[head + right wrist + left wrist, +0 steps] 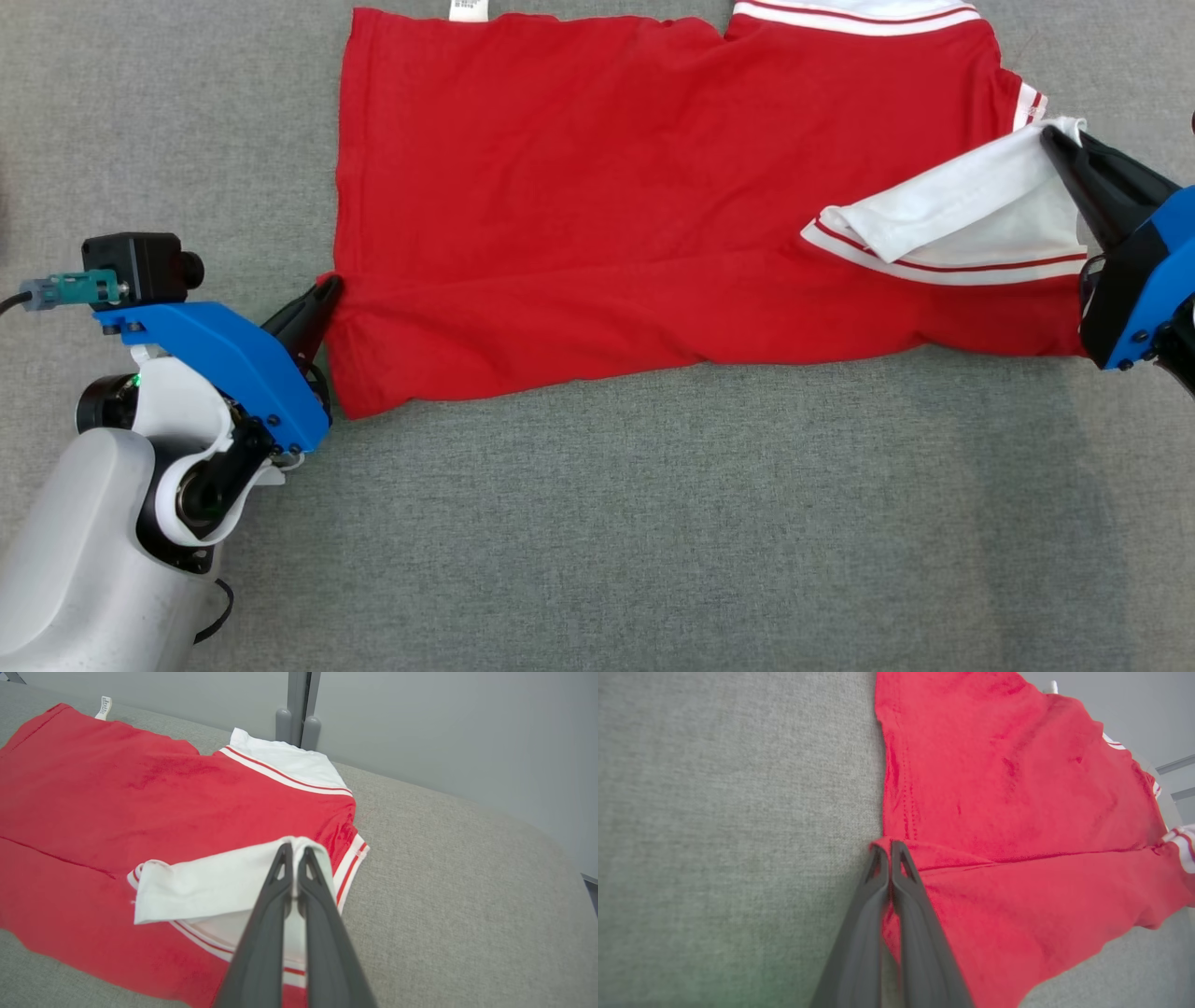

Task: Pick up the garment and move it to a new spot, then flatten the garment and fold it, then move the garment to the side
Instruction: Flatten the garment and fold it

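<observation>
The garment point(597, 187) is a red shirt with white, red-striped sleeves, spread across the grey surface with its near part folded over. My left gripper point(327, 285) is shut on the garment's left hem corner; in the left wrist view the left gripper point(890, 843) pinches the red fold of the garment point(1008, 812). My right gripper point(1053, 135) is shut on the white sleeve edge at the right, lifting it slightly. From the right wrist, the right gripper point(294, 847) clamps that white sleeve over the garment point(117, 798).
A grey fabric surface point(653, 523) runs under everything, with wide bare room in front of the shirt. A white label point(468, 9) sticks out at the shirt's far edge. A grey wall and post point(299, 709) stand behind the surface.
</observation>
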Tool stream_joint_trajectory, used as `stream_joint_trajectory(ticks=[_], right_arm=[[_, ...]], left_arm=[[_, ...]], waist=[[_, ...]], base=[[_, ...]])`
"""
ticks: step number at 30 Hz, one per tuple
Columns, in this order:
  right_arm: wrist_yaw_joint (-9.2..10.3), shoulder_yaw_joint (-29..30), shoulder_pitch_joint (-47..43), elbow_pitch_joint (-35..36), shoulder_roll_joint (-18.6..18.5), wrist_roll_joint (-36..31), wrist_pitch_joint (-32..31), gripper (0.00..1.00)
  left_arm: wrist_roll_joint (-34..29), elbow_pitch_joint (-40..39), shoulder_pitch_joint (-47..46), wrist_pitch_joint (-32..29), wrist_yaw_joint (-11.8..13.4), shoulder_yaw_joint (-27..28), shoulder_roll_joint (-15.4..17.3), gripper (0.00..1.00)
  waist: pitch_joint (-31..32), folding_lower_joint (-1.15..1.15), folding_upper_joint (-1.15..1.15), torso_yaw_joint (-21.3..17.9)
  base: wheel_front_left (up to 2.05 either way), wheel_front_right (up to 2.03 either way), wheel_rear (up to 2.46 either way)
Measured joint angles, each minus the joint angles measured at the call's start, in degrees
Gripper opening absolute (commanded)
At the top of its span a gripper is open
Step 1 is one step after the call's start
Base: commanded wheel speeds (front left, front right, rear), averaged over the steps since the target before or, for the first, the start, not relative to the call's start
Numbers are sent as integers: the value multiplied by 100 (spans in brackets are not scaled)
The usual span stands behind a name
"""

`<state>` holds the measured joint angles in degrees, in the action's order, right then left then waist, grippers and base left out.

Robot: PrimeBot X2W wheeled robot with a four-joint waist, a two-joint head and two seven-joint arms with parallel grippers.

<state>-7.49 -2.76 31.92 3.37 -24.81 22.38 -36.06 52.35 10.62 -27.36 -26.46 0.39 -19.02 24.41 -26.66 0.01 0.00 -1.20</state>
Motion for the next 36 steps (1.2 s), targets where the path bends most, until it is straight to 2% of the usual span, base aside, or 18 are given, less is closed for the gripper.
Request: stream_joint_trajectory(ticks=[6,7,8,9,14,20,23,29,36], right_arm=[[0,49,74,-297,84,35,121,0],[0,64,86,-342,120,34,196,47],[0,70,127,-404,145,16,286,100],[0,74,186,-463,176,-25,389,100],[0,-33,255,-773,277,-68,693,100],[0,199,-171,-759,375,-40,713,100],[0,468,-592,-633,489,-69,693,100],[0,1094,-1304,-634,945,-299,979,100],[1,1484,-1528,-1240,1522,-678,1465,100]], left_arm=[[1,138,19,82,-46,-47,-82,0],[0,163,18,121,-75,-54,-111,0],[-26,186,17,177,-92,-70,-127,77],[-73,210,15,225,-105,-103,-141,100],[-294,372,23,734,-279,-224,-290,100],[-905,396,323,2162,-345,-223,-388,100],[-1038,427,638,2664,-328,-246,-522,100],[-1568,639,1002,3295,-74,-467,-612,100],[-1760,1210,1085,3529,119,-644,-853,100]], waist=[[31,0,0,69],[41,0,0,82],[52,0,0,93],[68,0,0,106],[226,-1,0,160],[539,-2,0,228],[696,-2,0,237],[899,-2,0,179],[869,-2,0,114]], base=[[0,0,0],[0,0,0],[0,0,0],[0,0,0],[0,0,0],[0,0,0],[0,0,0],[0,0,0],[0,0,0]])
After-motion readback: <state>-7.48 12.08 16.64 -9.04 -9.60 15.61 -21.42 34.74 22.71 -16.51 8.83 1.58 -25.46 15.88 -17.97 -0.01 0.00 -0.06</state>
